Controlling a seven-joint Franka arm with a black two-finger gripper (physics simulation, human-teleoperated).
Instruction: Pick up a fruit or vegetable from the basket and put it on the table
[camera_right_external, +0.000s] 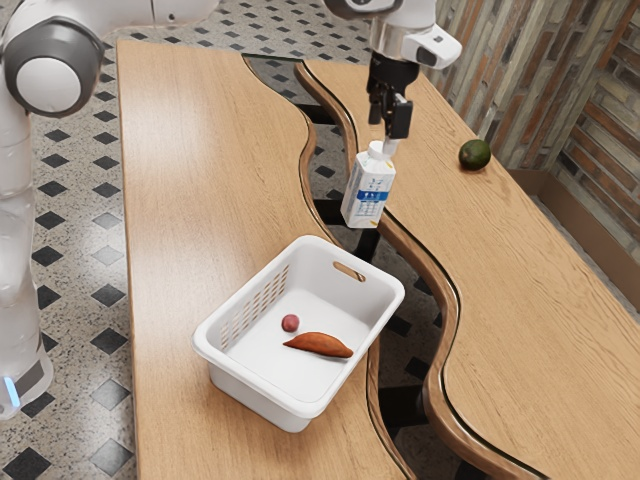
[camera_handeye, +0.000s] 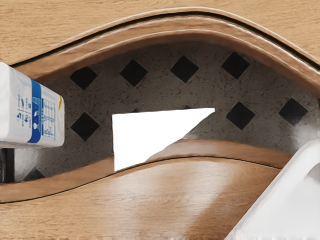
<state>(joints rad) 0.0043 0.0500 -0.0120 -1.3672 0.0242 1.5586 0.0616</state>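
In the exterior view, a white slotted basket (camera_right_external: 245, 388) on the wooden desk (camera_right_external: 190, 180) holds a round reddish vegetable (camera_right_external: 290, 323) and a tapered sweet potato (camera_right_external: 320, 345); a dark avocado (camera_right_external: 474, 154) sits outside it. The end effector (camera_right_external: 387, 126), closed on a carton (camera_right_external: 368, 190), holds it up off the desk. The wrist view adds diamond-patterned floor (camera_handeye: 160, 92).

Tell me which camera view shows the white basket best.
The exterior view: the white basket is whole there, with the sweet potato visible inside. The wrist view catches a cut-off part of it.
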